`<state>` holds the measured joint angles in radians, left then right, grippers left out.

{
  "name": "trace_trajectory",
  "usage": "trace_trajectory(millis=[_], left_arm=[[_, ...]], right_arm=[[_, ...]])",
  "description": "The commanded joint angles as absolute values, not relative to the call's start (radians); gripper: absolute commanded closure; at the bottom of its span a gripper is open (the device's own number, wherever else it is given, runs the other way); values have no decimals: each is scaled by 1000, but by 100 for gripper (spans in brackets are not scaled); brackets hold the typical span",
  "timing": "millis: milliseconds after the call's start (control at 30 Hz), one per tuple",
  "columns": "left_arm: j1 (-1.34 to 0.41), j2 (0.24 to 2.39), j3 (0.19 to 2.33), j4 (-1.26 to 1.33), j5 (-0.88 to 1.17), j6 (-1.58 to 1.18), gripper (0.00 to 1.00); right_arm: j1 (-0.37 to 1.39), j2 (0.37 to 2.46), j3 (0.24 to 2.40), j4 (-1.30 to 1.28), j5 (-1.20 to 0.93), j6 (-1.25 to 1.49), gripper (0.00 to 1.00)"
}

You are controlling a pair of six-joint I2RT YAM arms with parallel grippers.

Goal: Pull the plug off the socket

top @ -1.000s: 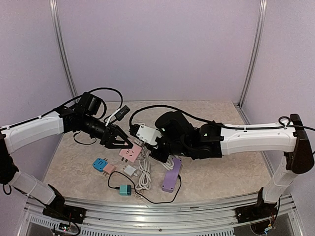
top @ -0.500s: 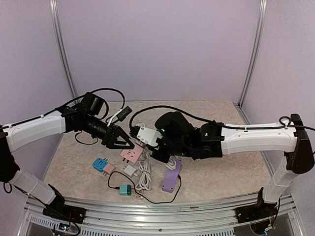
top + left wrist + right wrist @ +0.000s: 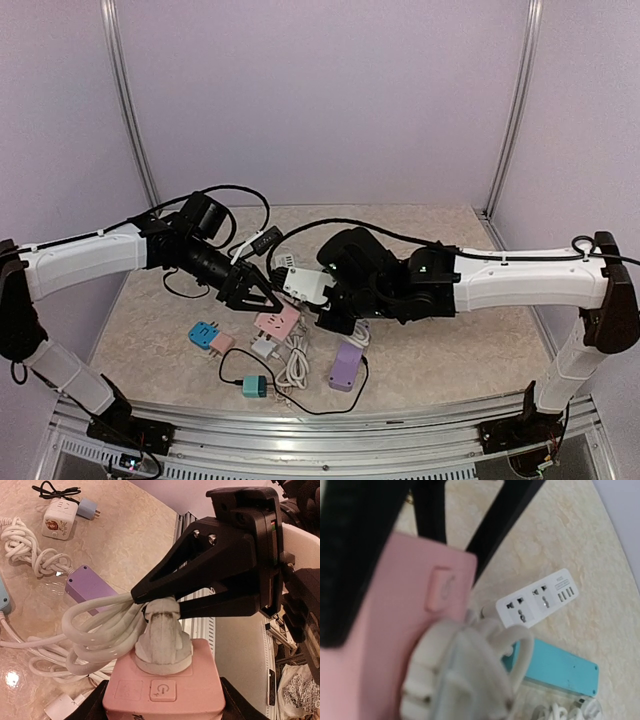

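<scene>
Watching the left arm reaching further toward the beige marbled tabletop's (image 3: pixel 450 350) middle than a second ago, I am seeing the left gripper (image 3: pixel 268 303) clamping the blocky pink socket (image 3: pixel 165 692) toward the near edge. The right gripper (image 3: pixel 156 602) is pinching the rounded white plug (image 3: pixel 162 642), which is still sitting in the socket with its prongs hidden.

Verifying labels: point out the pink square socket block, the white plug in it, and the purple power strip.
pink square socket block (image 3: pixel 192 692), left wrist view, top face.
white plug (image 3: pixel 163 642), left wrist view, moulded body.
purple power strip (image 3: pixel 346 366), top external view, top face.
</scene>
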<state>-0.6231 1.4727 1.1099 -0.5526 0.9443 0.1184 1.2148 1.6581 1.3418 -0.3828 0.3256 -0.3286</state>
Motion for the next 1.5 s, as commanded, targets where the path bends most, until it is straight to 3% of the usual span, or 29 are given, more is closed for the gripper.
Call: trace_trajectory(millis=[0, 300, 833, 1467], left_arm=[[-661, 1480, 1143, -557, 1006, 153, 100], [-626, 1461, 1132, -503, 1018, 112, 100], [-521, 1478, 1119, -437, 1023, 7, 100], [-694, 1432, 1112, -508, 891, 148, 100]], right_arm=[[1186, 1605, 1379, -271, 275, -298, 100], [1150, 1569, 1336, -228, 153, -203, 100], [1268, 1592, 1343, -247, 364, -242, 100], [1044, 1463, 1262, -124, -110, -54, 100]])
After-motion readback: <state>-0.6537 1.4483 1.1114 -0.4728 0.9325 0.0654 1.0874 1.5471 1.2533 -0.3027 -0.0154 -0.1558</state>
